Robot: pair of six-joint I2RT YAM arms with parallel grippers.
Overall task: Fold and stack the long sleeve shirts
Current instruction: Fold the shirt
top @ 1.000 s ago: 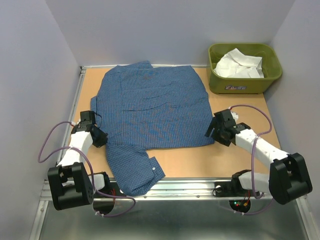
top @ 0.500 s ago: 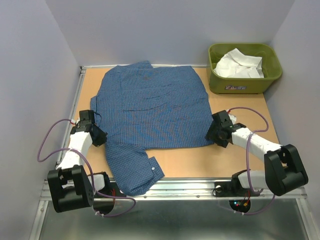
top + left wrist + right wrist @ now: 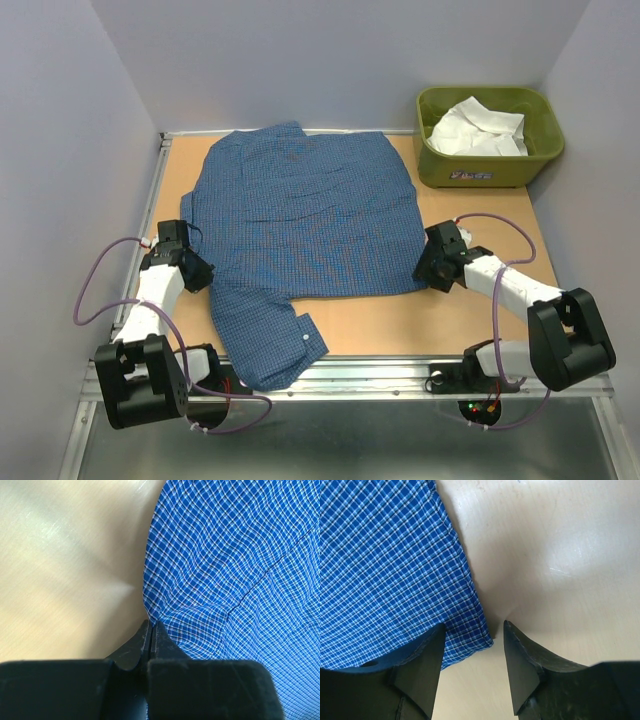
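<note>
Tabletop (image 3: 400,325) of tan wood takes up most of the overhead view, walled in by pale panels. Spread flat across it from the centre toward 11 o'clock lies the blue shirt (image 3: 300,220), finely checked. One part of it runs down to 7 o'clock and ends in a cuff with a white button at the table's near edge.

At 1 o'clock, close beside the blue cloth, stands an olive-green tub (image 3: 480,172). The white shirt (image 3: 478,128) lies crumpled inside it.

The left gripper (image 3: 200,272) sits low at the blue shirt's 8 o'clock edge. In its wrist view the left gripper (image 3: 151,630) has its two black fingers pressed fully together, with the checked hem running into the seam between them and bare wood to the left.

The right gripper (image 3: 428,268) is at the garment's 4 o'clock corner. Its wrist view shows the right gripper (image 3: 472,640) partly open and holding nothing. One finger (image 3: 415,665) lies over the check and the other over bare wood, with the hem corner in the gap between them.
</note>
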